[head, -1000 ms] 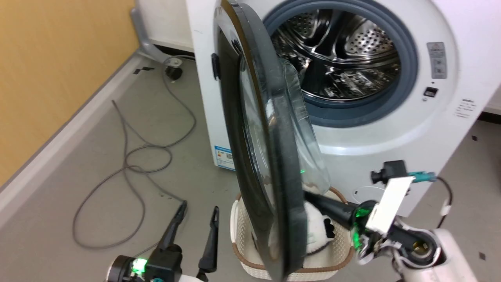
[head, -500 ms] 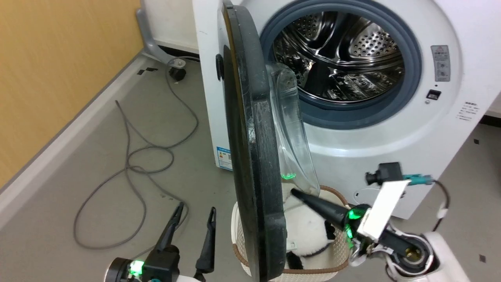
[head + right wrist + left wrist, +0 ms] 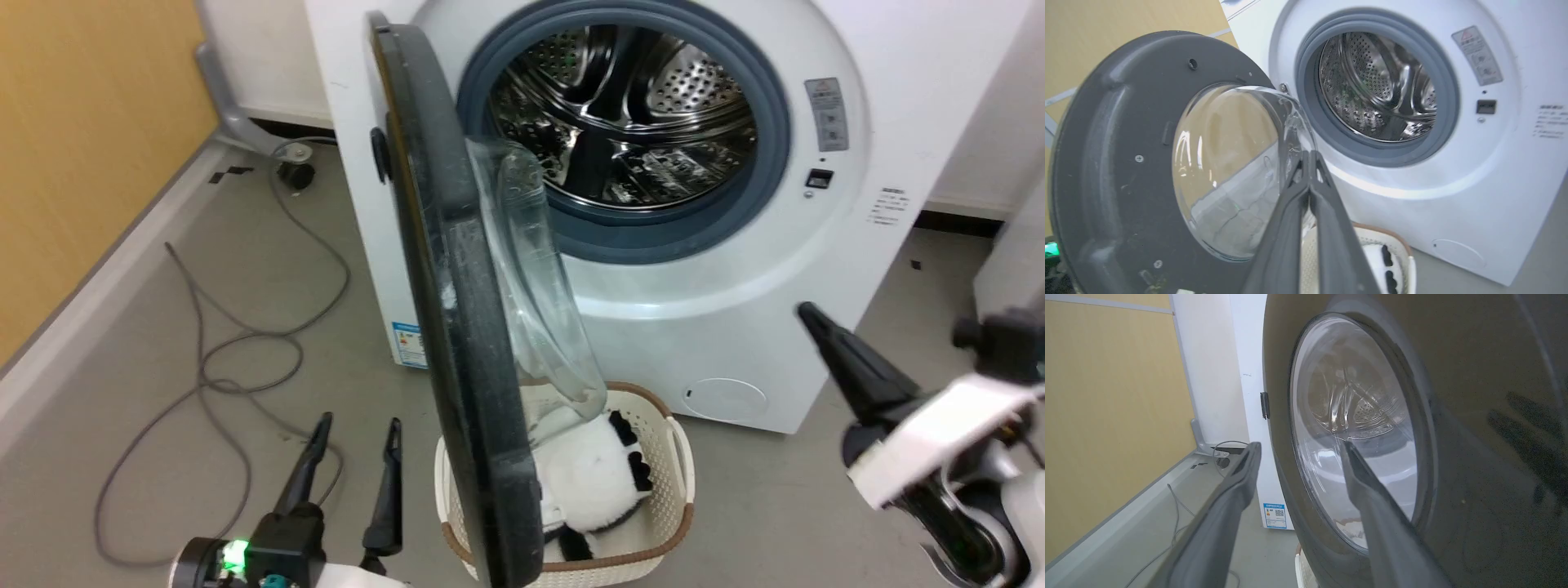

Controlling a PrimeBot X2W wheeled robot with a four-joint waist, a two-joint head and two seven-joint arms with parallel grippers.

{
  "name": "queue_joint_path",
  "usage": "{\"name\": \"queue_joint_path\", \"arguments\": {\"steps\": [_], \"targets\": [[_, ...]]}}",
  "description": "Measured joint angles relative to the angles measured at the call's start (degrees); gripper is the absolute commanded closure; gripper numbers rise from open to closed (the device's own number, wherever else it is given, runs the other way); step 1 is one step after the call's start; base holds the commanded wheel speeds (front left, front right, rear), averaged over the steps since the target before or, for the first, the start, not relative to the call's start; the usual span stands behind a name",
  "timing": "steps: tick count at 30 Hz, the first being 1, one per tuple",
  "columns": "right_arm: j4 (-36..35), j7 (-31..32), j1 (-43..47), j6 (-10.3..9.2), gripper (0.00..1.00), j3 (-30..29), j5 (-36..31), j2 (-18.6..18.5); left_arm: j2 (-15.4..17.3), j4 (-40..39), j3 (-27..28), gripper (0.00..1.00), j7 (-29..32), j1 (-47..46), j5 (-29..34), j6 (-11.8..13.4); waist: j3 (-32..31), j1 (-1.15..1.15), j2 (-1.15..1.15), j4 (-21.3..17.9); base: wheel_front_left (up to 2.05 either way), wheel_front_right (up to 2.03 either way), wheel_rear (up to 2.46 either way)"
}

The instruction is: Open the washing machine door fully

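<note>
In my head view, the big round black-rimmed washing machine door point(image 3: 457, 327) with its clear glass bowl stands edge-on down the middle of the frame. It is swung out from the white boxy washing machine point(image 3: 735, 343), and it hangs from the machine's left side. The shiny steel drum point(image 3: 620, 106) with little holes shows at the top centre. Under the door sits a cream plastic basket point(image 3: 679, 482) with a brown rim, and a white and black soft toy point(image 3: 584, 482) lies in it. My left gripper point(image 3: 360, 420) is at the lower left, its two dark fingers spread apart with nothing between them. My right gripper point(image 3: 807, 312) is at the right side, well apart from the door. A thin grey cable point(image 3: 204, 359) loops on the floor at the left.

In my left wrist view, the door's shiny black outer face takes up the right side. The two fingers are wide apart and hold nothing. A small blue label point(image 3: 1276, 514) shows low on the machine.

In my right wrist view, the door's dull inner side is at the left and the drum is at the upper right. The two fingers are pressed together, holding nothing.
</note>
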Motion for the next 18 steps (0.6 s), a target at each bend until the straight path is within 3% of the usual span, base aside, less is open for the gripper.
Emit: {"name": "queue_joint_path", "arguments": {"steps": [3,6,14,18], "targets": [[0.23,-7.89,2.30,0.00,1.00,-0.38,-8.18,-2.29,0.20,-0.34,0.83,0.00,0.00,0.30,0.00,0.00,-0.20,0.00,0.00,-1.23,0.00,0.00,0.00],[1.03,-13.59,5.08,0.00,1.00,-3.35,-15.32,-1.60,0.20,-0.59,1.51,0.00,-0.01,1.25,-0.01,-0.24,-0.41,0.00,0.00,-2.42,0.00,0.00,0.00],[0.89,-19.75,13.72,0.00,1.00,-13.59,-31.17,11.15,0.11,-0.75,1.58,0.00,-0.01,2.63,-0.14,-1.31,-0.59,0.00,0.00,-4.93,0.00,0.00,0.00],[-0.20,-20.69,17.46,0.01,1.00,-14.79,-35.98,14.72,-0.04,-0.71,1.52,0.00,-0.01,2.81,-0.15,-1.32,-0.51,0.00,0.00,-5.56,0.00,0.00,0.00]]}}
